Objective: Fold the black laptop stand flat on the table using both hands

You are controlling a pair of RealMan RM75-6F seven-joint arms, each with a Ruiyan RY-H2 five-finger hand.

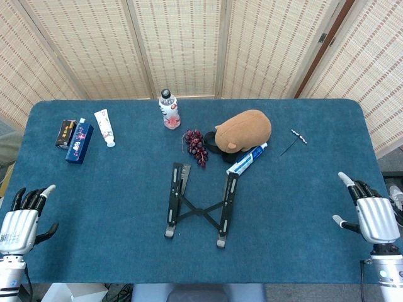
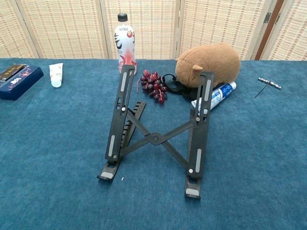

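The black laptop stand [image 1: 200, 204] stands unfolded in the middle of the blue table, its two arms raised and joined by crossed struts. The chest view shows the stand [image 2: 156, 136] propped up at an angle, feet toward me. My left hand [image 1: 24, 217] hovers over the table's near left corner, fingers apart and holding nothing. Near the right front edge hovers my right hand [image 1: 367, 211], also with fingers spread and nothing in it. Both hands are far from the stand. Neither hand appears in the chest view.
Behind the stand lie a bunch of dark grapes [image 1: 196, 146], a brown plush animal [image 1: 244, 129], a toothpaste tube [image 1: 247, 159] and a bottle [image 1: 169, 109]. Far left are a blue box [image 1: 79, 143], a small dark box [image 1: 65, 133] and a white tube [image 1: 104, 128]. A corkscrew [image 1: 295, 140] lies far right.
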